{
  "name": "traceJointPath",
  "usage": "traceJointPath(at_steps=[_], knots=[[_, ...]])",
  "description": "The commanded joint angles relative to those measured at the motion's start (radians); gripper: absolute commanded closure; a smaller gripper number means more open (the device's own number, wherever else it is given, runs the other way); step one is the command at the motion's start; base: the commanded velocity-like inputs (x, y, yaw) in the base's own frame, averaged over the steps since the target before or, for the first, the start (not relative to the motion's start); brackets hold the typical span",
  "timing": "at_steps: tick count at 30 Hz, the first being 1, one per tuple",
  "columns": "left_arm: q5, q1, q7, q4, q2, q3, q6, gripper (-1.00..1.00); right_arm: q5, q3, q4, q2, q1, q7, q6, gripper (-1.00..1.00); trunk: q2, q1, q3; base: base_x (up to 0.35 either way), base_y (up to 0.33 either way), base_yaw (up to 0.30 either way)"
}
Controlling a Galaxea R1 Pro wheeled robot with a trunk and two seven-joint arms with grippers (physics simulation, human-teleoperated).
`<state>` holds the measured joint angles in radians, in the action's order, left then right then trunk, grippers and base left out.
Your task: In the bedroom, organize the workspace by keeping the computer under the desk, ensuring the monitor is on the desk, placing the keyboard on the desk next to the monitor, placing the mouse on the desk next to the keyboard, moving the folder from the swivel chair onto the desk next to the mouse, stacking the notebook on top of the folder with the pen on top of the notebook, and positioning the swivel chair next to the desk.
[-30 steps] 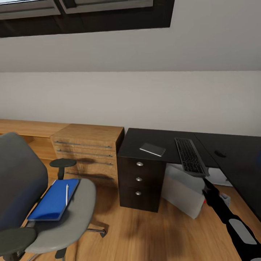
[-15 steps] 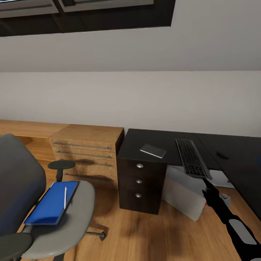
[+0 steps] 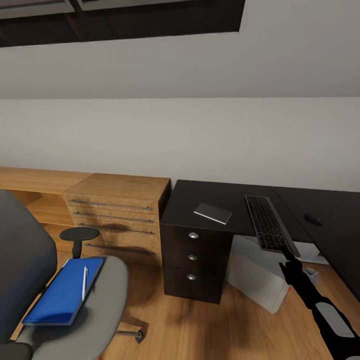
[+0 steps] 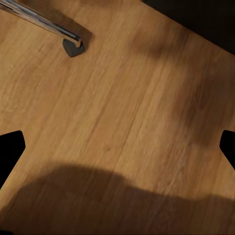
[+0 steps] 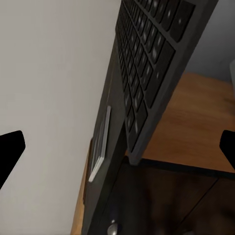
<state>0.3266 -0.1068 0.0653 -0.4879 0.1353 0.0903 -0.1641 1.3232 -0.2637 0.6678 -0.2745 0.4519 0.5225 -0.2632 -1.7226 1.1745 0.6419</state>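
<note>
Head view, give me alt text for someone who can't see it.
A black desk with three knobbed drawers holds a dark notebook, a mouse and a keyboard overhanging its front edge, with the right gripper just below that end. At left, a grey swivel chair carries a blue folder with a white pen on it.

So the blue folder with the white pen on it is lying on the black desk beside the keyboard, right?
Not quite. The blue folder with the white pen on it lies on the seat of the grey swivel chair, not on the black desk, as the head view shows. The keyboard is on the desk, with the small dark notebook near it.
</note>
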Motion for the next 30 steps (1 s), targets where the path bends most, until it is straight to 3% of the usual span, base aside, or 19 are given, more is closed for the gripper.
traceJointPath(at_steps=[1,30], knots=[[0.009,-0.001,0.007,0.002,-0.001,0.008,-0.005,-1.0,0.01,-0.003,0.0,0.0,0.001,0.002,-0.01,-1.0,0.0,0.0,0.001,0.022,0.0,0.0],[0.008,-0.001,0.007,0.04,0.0,0.012,-0.006,-1.0,0.01,-0.006,-0.002,-0.005,0.001,0.005,-0.01,-1.0,0.0,0.0,0.001,0.004,0.0,0.0]])
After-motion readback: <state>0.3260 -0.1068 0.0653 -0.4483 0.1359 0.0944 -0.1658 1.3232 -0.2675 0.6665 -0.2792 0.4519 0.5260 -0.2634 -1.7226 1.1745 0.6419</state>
